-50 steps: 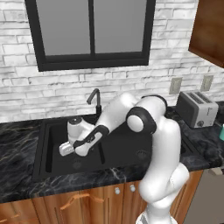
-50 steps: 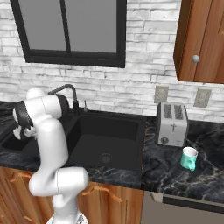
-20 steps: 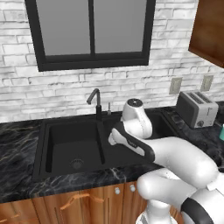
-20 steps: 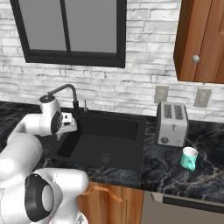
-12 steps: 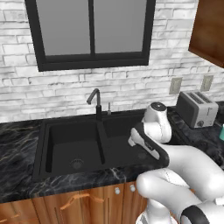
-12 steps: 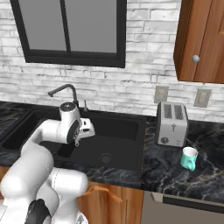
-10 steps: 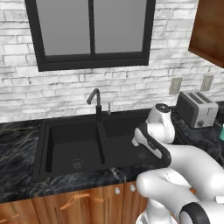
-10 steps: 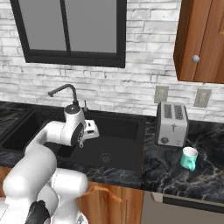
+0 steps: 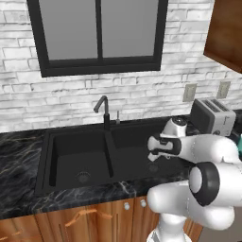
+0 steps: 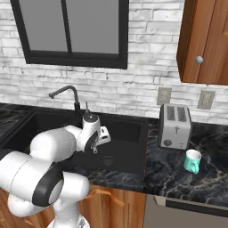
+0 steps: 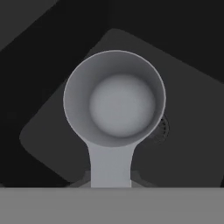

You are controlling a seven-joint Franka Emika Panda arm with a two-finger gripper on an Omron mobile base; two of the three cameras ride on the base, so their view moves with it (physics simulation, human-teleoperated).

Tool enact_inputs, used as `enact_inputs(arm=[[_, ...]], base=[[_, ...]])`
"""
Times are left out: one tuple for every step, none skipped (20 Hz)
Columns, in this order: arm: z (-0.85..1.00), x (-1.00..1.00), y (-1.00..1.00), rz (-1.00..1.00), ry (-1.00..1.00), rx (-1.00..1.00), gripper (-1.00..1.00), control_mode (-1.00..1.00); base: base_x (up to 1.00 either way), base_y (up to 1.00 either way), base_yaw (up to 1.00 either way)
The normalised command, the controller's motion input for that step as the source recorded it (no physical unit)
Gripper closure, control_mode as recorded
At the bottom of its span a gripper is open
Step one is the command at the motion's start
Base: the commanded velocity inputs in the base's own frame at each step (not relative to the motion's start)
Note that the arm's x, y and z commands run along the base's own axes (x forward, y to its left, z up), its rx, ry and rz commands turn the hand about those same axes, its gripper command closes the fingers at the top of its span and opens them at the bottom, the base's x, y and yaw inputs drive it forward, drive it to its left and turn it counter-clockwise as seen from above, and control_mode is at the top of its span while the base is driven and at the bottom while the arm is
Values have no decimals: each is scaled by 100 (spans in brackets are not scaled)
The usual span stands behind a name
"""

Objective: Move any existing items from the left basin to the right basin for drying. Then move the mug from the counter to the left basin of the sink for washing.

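Observation:
My gripper (image 11: 110, 177) is shut on the short handle of the silver-grey utensil (image 11: 114, 103), whose round cupped head faces the hand camera. Behind it lies the black floor of the right basin (image 11: 183, 131), its drain partly hidden by the head. From the base views the gripper (image 9: 155, 152) (image 10: 99, 141) hangs over the right basin (image 9: 137, 144) (image 10: 129, 138), right of the divider. The left basin (image 9: 75, 153) holds nothing but its drain (image 9: 83, 177). The teal mug (image 10: 193, 161) stands upright on the counter (image 10: 178, 182), right of the sink and apart from the gripper.
A black faucet (image 9: 105, 111) (image 10: 67, 95) rises behind the sink's divider. A silver toaster (image 9: 211, 116) (image 10: 174, 126) stands on the counter behind the mug. A brick wall with a window runs along the back, and a wooden cabinet (image 10: 205, 40) hangs at upper right.
The arm has swung rightward from the left basin, across the divider, to above the right basin, carrying the utensil. The mug has not moved.

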Motion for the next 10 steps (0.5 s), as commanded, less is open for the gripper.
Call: enact_inputs(arm=[[-34, 44, -4, 24, 2, 0, 100, -100], [-34, 46, -2, 24, 1, 0, 100, -100], [-32, 42, -4, 24, 1, -1, 100, -100], [-32, 34, -2, 24, 0, -3, 100, -100], [-34, 31, 0, 23, 0, -5, 100, -100], [-32, 32, 0, 22, 0, -6, 100, -100], [-36, 30, 0, 21, 0, -9, 100, -100], [-35, 21, 0, 20, 0, -12, 100, -100], [-37, 19, 0, 20, 0, -11, 100, -100], [-36, 14, 0, 20, 0, -8, 100, -100]], base=[[0, 0, 0], [0, 0, 0], [0, 0, 0], [0, 0, 0], [0, 0, 0], [0, 0, 0], [0, 0, 0], [0, 0, 0], [0, 0, 0], [0, 0, 0]])
